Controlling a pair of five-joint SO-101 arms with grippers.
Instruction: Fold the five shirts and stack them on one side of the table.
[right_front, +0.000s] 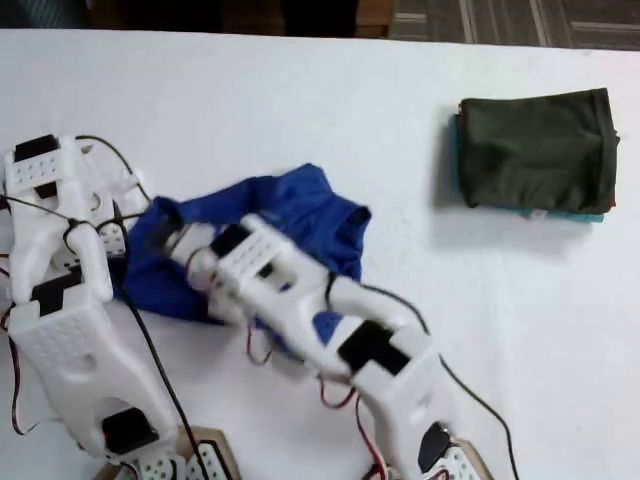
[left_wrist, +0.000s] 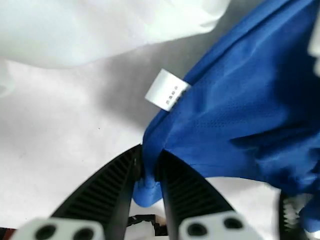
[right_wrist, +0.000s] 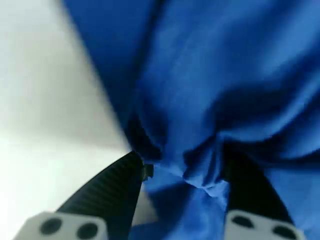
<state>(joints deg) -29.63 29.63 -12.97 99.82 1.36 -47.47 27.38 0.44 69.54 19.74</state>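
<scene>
A folded stack (right_front: 535, 150) sat on the far right side of the white bench (right_front: 300, 90), with a dark green shirt (right_front: 540, 140) on top and a teal edge showing beneath. How many shirts it held could not be told.

The blue shirt (right_front: 290, 215) lay crumpled and unfolded near the arms, so folding it was probably the step in hand. The left hand (left_wrist: 149, 161) was pinched shut on its hem near a white label (left_wrist: 167, 89). The right hand (right_wrist: 182, 167) gripped a bunch of its cloth. The right arm lay across the shirt, hiding part of it.
</scene>
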